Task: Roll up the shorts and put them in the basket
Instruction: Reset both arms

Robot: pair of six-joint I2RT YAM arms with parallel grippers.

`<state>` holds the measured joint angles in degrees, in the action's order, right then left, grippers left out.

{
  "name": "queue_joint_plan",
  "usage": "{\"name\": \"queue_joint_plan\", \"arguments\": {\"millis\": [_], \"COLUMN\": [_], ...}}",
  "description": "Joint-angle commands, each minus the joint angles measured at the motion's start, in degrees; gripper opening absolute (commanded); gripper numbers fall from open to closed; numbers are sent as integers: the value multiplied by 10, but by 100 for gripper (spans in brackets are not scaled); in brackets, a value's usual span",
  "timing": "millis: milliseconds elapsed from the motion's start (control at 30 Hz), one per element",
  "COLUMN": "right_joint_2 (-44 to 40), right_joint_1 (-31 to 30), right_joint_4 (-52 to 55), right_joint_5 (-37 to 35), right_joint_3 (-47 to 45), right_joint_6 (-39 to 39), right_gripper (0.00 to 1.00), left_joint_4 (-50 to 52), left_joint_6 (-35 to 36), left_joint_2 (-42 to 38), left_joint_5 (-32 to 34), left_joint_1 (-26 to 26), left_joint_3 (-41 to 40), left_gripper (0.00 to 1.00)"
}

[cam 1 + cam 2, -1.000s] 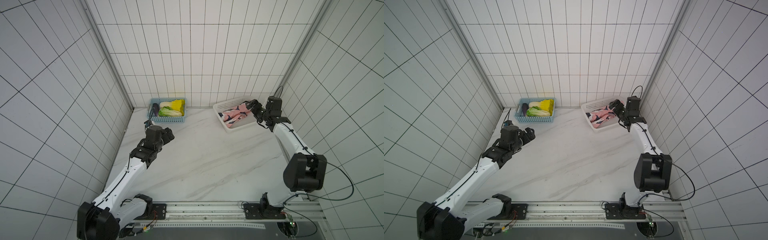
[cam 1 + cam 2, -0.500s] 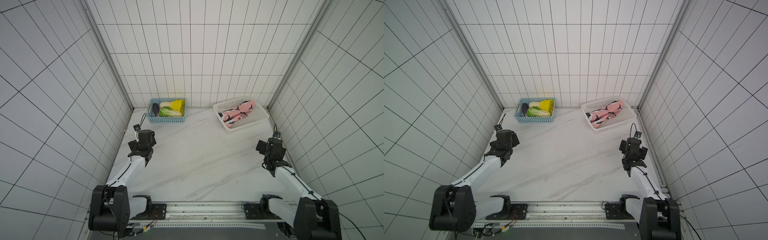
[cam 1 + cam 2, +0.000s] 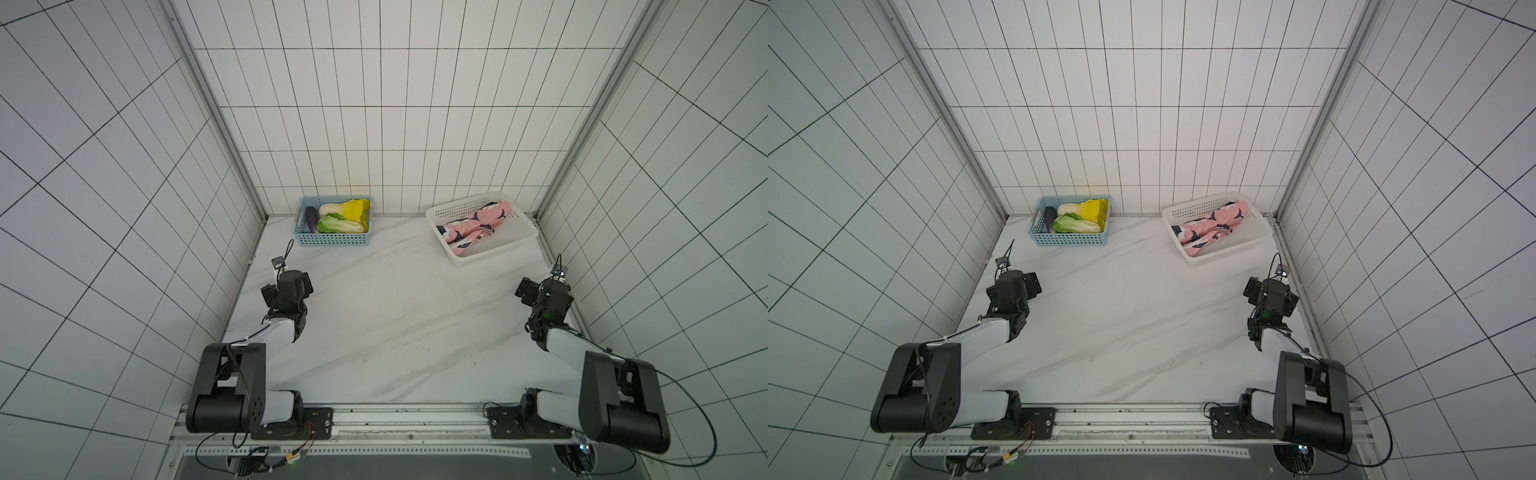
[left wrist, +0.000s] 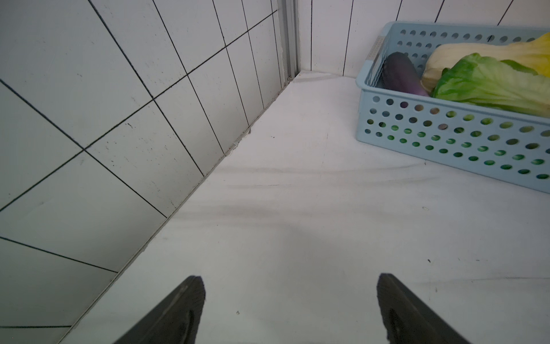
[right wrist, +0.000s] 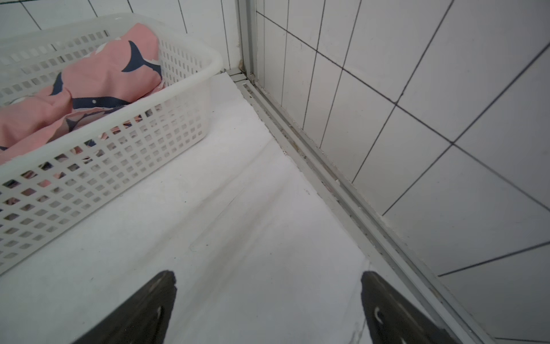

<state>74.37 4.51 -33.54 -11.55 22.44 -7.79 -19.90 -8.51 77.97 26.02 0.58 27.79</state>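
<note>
No readable text, number or sign anywhere; small label (image 4: 375, 48) on the blue basket (image 4: 452, 119) rim too blurred.

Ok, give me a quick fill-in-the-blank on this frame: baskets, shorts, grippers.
The pink shark-print fabric shorts lie inside the ____ slotted plastic basket.
The dark purple eggplant sits in the ____ perforated plastic basket.
The left gripper and right gripper each have jaws ____, holding nothing.
Missing: white; blue; open.

White tiled walls (image 3: 374, 124) w/ dark grout box in a grey-veined white marble surface (image 3: 395, 332) on 3 sides, alu rail (image 3: 407, 419) along front.
</note>
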Motion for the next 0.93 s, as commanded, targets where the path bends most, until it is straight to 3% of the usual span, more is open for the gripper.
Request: {"name": "queue_joint_plan", "arguments": {"millis": [0, 100, 200, 267, 333, 367, 433, 500, 600, 900], "right_joint_2": [27, 70, 159, 113, 149, 138, 134, 136, 139, 137], "right_joint_1": [3, 3, 4, 3, 1, 1, -5, -40, -58, -44], "right_joint_4": [-103, -175, -331, -186, -249, -206, -142, -141, -158, -132], "right_joint_5": [85, 103, 114, 119, 121, 130, 129, 66, 35, 71], "right_joint_3": [-22, -38, -62, -27, -27, -15, 15, 16, 9, 21], "right_joint_6": [3, 15, 14, 23, 22, 29, 38, 62, 69, 64], "right_gripper": [99, 99, 99, 99, 99, 99, 99, 99, 99, 99], "left_joint_4": [-68, -134, -185, -243, -321, -335, -281, -223, -247, -247], "left_joint_6": [6, 4, -11, -5, 13, 27, 22, 15, 18, 21], "left_joint_2": [-4, 7, 34, 73, 120, 139, 132, 115, 124, 119], "left_joint_5": [-45, -85, -136, -139, -144, -151, -131, -132, -127, -99], "left_joint_1": [13, 16, 18, 13, 7, 3, -5, -5, -5, -17], "left_joint_3": [-10, -26, -29, -43, -55, -46, -27, -13, -17, -21], "left_gripper": [94, 94, 92, 91, 93, 92, 95, 97, 98, 98]}}
